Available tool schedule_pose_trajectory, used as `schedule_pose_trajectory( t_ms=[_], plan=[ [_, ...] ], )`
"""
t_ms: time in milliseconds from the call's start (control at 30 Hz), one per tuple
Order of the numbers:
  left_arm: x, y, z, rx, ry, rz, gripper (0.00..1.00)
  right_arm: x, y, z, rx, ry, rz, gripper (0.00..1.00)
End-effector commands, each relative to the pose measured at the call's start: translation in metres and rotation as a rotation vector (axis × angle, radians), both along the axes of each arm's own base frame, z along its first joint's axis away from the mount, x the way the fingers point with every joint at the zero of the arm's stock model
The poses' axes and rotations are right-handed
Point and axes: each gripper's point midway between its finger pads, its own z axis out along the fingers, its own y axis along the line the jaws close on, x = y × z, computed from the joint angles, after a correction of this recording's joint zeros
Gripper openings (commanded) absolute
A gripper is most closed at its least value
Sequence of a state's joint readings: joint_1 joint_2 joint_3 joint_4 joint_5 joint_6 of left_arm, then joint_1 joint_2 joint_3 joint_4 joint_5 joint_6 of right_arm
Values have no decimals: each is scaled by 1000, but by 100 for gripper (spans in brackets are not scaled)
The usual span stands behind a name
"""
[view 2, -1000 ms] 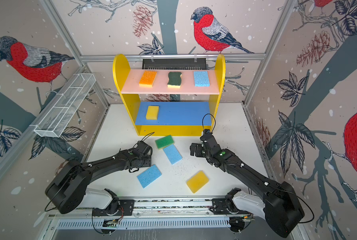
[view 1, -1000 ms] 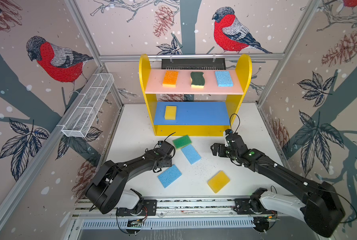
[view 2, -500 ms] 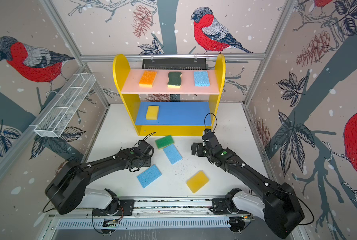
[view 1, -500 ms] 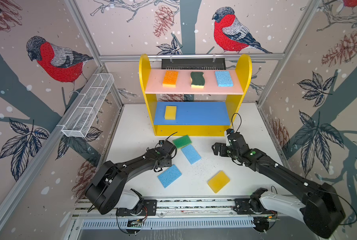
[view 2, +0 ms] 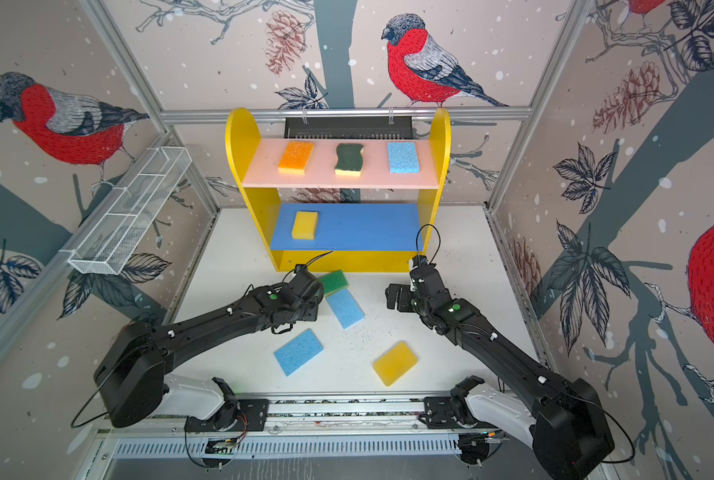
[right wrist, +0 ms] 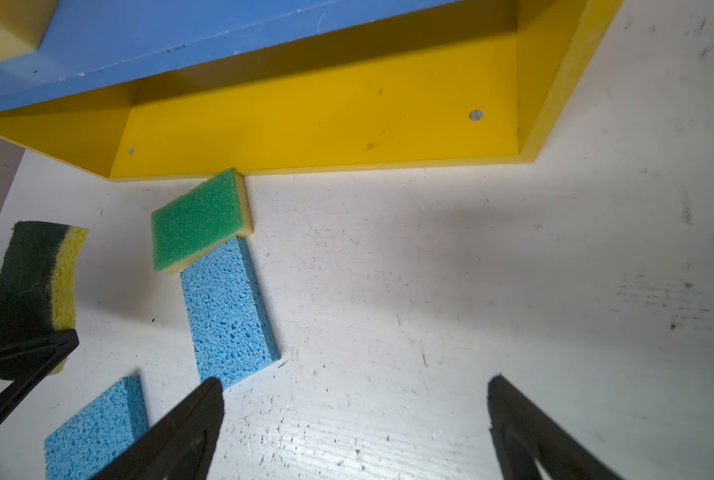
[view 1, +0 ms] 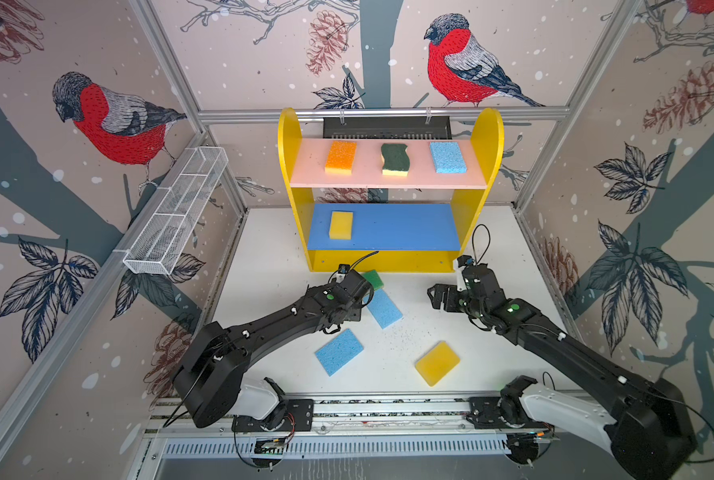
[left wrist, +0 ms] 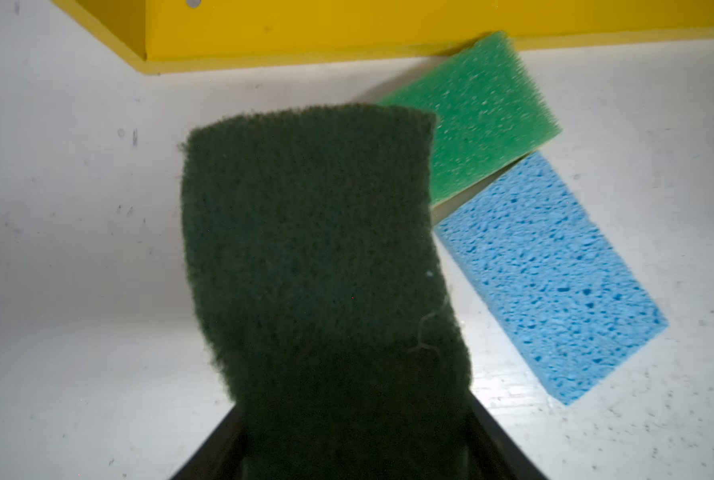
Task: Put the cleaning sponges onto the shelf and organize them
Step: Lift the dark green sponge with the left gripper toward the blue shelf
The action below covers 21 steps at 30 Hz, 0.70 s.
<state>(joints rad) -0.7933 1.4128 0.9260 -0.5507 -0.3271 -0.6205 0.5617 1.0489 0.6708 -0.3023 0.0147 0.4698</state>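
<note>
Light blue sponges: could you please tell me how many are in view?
3. A light blue sponge lies on the shelf's pink board; a second on the table touches the green sponge; a third lies nearer the front.

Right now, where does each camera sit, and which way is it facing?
Top views: high above the arm bases, looking down toward the shelf; left arm and right arm show.
Left wrist: on the left arm, facing the shelf's base past the held scourer; two finger edges show.
Right wrist: on the right arm, facing the shelf's base between the fingers of the open right gripper; left gripper shows.
Both wrists share: green sponge beside a blue sponge.
</note>
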Motion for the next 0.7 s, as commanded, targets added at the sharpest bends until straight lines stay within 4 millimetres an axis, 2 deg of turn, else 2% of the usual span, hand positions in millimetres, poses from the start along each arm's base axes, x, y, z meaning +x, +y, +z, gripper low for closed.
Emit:
schedule_pose_trajectory(
  t_ms=[0, 67, 100, 400, 667],
  plan=[
    [5, -5, 17, 25, -40, -11, 64, 1, -2, 6, -4, -18, 5, 99],
    [5, -11, 22, 2, -49, -22, 64, 1, -2, 8, 0, -20, 5, 99],
    [11, -20, 36, -36, -77, -29, 64, 1, -3, 8, 1, -21, 4, 99],
    [38, -55, 89, -157, -208, -75, 64, 0, -10, 11, -1, -34, -4, 99],
    [65, -77, 101, -121, -255, -99, 64, -2, -23, 21, -13, -66, -31, 99]
  ],
)
